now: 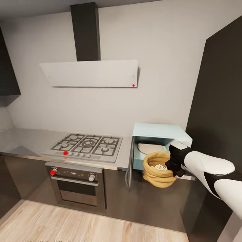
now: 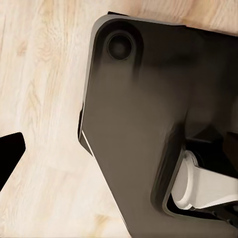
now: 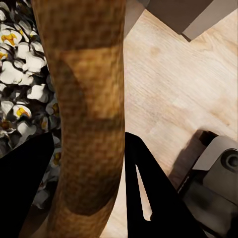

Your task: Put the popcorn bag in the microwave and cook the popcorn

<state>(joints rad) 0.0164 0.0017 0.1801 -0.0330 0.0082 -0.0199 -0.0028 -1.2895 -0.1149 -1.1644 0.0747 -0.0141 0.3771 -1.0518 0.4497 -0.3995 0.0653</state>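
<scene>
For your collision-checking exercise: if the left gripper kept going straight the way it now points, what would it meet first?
Most likely the robot's own dark base, which lies right ahead in the left wrist view, with wooden floor beside it; depth is unclear.

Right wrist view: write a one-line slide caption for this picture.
Two black fingers clamp the thick rolled rim of a mustard-tan cloth popcorn bag holding white popped popcorn, above a pale wooden floor.

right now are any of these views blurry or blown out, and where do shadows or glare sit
Head view: sharp and evenly lit, a soft sheen on the countertop, the microwave interior shaded behind the popcorn bag. Right wrist view: the bag's rim is very close, with a dark shadow band; the right gripper's fingers are near-black silhouettes. Left wrist view: the robot's dark base looks soft, floor bright.
</scene>
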